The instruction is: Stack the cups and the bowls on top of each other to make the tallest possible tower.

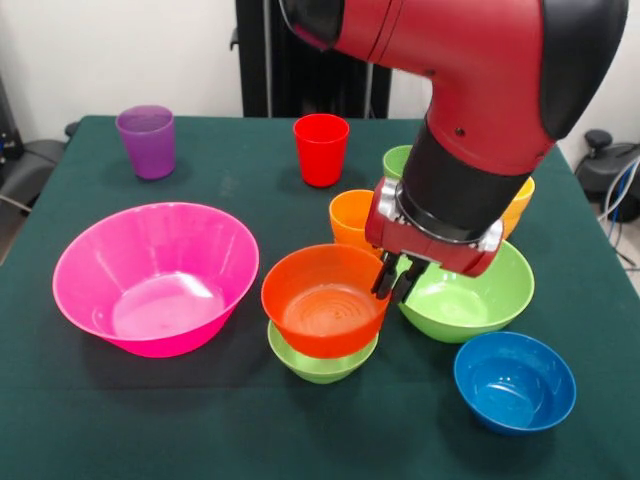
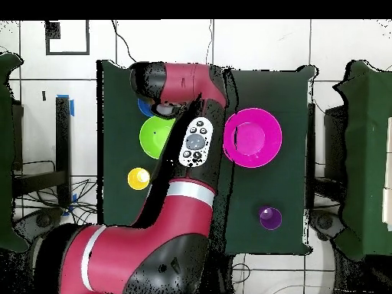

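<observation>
bowls [image 1: 155, 275]: glossy smooth plastic | table [image 1: 60, 420]: matt green cloth

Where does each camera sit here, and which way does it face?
Front view: across the table, facing the robot; the red arm comes down from the top, its tool at the rim of the red-orange bowl.
Overhead view: above the table, looking straight down; the arm rises from the bottom edge, hiding the table's middle.
Both views show the pink bowl, purple cup and large green bowl.
</observation>
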Action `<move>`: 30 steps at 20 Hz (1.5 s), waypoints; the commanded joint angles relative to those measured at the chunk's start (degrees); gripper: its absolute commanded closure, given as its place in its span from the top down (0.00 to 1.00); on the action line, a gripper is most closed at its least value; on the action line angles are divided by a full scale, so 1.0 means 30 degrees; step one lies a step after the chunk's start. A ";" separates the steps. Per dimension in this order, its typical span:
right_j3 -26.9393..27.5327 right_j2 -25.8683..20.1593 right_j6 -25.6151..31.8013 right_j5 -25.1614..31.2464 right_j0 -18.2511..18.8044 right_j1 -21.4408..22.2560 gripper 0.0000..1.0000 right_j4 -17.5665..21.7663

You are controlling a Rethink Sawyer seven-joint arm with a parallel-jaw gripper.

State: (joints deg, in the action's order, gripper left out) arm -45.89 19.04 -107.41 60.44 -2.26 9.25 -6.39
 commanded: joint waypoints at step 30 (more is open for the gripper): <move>-0.0375 -0.0139 -0.0629 -0.0869 -0.0419 -0.1084 0.00 0.1537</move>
State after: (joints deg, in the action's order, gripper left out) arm -45.88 21.23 -107.41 60.43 -2.28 6.71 -6.41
